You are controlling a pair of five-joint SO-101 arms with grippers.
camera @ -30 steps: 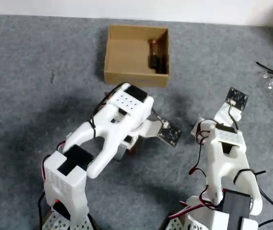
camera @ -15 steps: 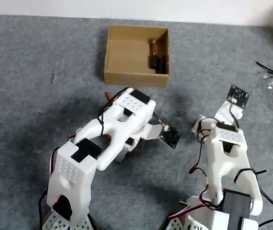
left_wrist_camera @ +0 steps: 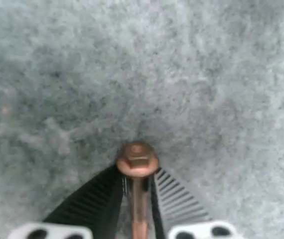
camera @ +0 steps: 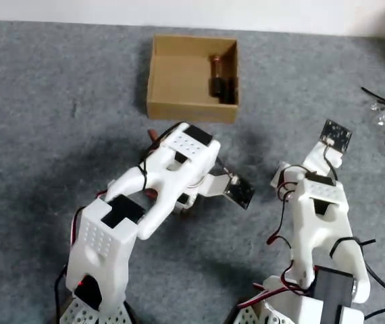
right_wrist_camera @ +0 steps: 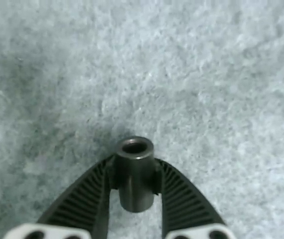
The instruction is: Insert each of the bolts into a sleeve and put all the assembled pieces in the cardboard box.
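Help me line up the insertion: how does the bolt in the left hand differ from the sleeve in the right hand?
The bolt is copper-coloured; the sleeve is dark grey. The bolt has a solid hex head on a thin shank; the sleeve is a thicker plain tube with an open bore. Shared: the left hand and right hand each clamp theirs, its end sticking out beyond the hand.
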